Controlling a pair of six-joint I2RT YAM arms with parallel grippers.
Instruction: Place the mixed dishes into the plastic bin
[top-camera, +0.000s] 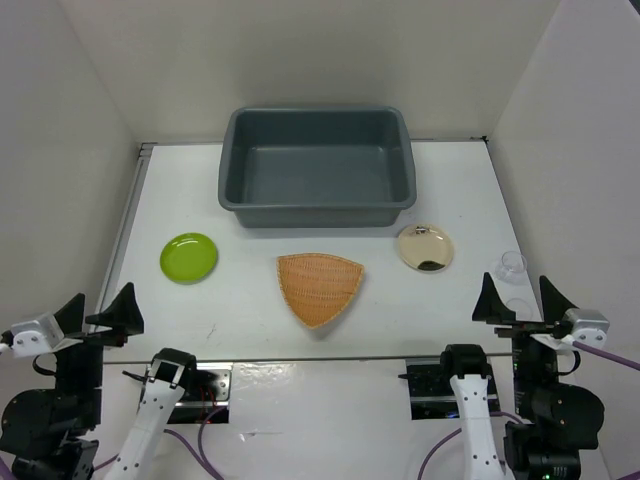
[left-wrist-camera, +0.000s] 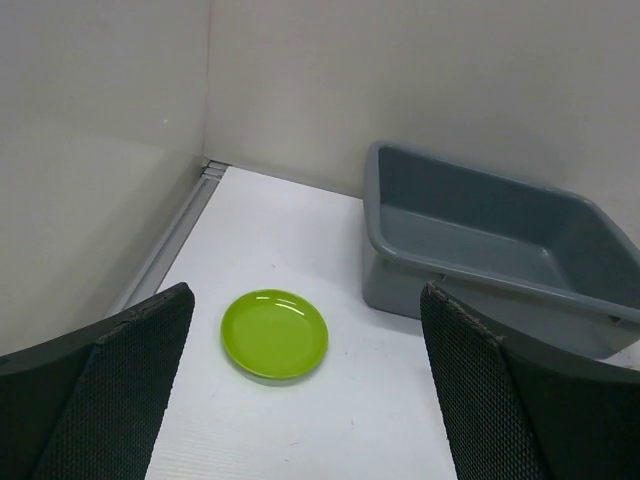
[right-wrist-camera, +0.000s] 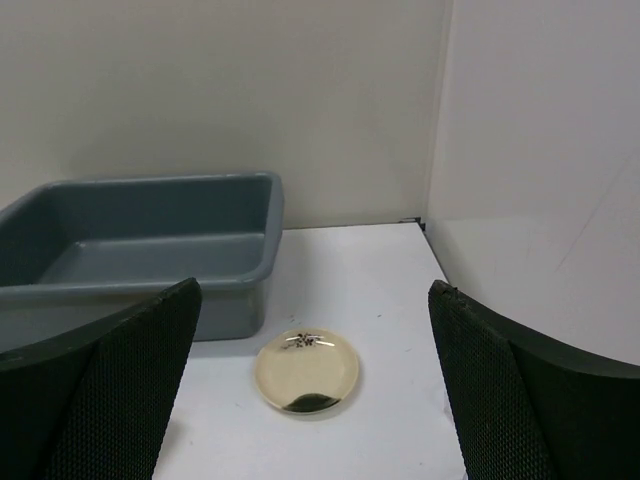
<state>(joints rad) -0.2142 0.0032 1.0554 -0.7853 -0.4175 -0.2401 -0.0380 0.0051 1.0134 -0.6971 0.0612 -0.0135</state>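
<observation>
The dark grey plastic bin (top-camera: 317, 166) stands empty at the back middle of the table. In front of it lies the woven orange-tan basket tray (top-camera: 319, 287). The lime-green plate (top-camera: 188, 257) lies at the left and shows between the left fingers in the left wrist view (left-wrist-camera: 274, 334). The cream-gold plate (top-camera: 425, 247) lies at the right and shows in the right wrist view (right-wrist-camera: 306, 371). The clear cup (top-camera: 510, 266) stands by the right wall. My left gripper (top-camera: 99, 315) and right gripper (top-camera: 522, 300) are open, empty and raised near the front edge.
White walls close in the table at the left, right and back. The bin also shows in the left wrist view (left-wrist-camera: 490, 250) and the right wrist view (right-wrist-camera: 140, 245). Arm bases and cables sit at the near edge.
</observation>
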